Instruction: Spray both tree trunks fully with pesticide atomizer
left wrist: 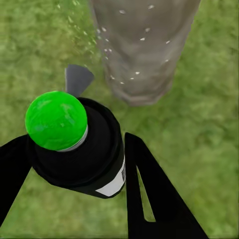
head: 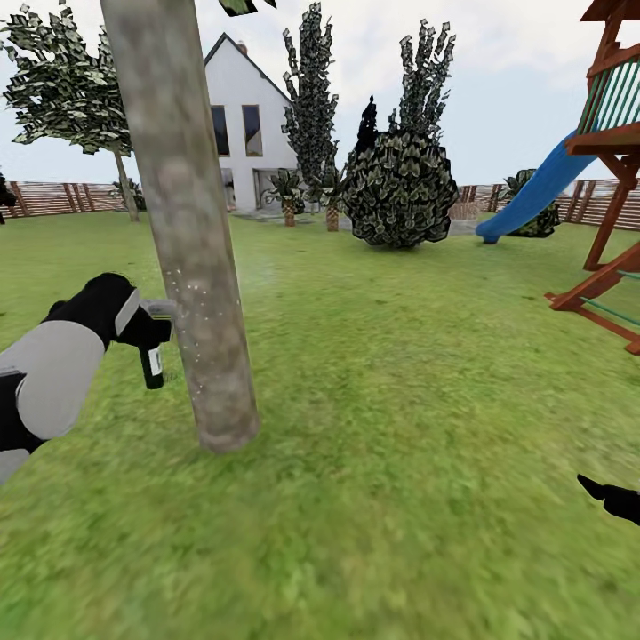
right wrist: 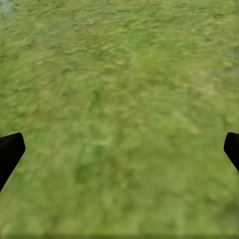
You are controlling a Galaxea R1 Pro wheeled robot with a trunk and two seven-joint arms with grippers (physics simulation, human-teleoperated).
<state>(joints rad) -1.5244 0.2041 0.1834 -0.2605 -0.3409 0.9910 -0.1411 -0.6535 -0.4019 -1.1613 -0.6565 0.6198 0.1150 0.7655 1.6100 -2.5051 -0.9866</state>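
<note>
Black plastic spray bottle point(left wrist: 79, 149) looks light and slick, so your left end effector point(left wrist: 74, 169) clamping its body beats the green cap point(left wrist: 56, 120); right end effector point(right wrist: 119, 149) is spread wide.

Green-capped dark atomizer point(left wrist: 74, 144) points at the upright grey-brown tree trunk point(head: 191, 240), seemingly flecked with pale droplets.

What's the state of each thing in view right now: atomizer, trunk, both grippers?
pesticide atomizer: held upright off the lawn, nozzle toward the trunk, close to it.
tree trunk: upright, pale specks dotted over the bark near the nozzle.
left gripper: shut on the atomizer, a finger on each side.
right gripper: open, nothing between the fingers, grass below.
slide: standing at the play frame, untouched.
</note>
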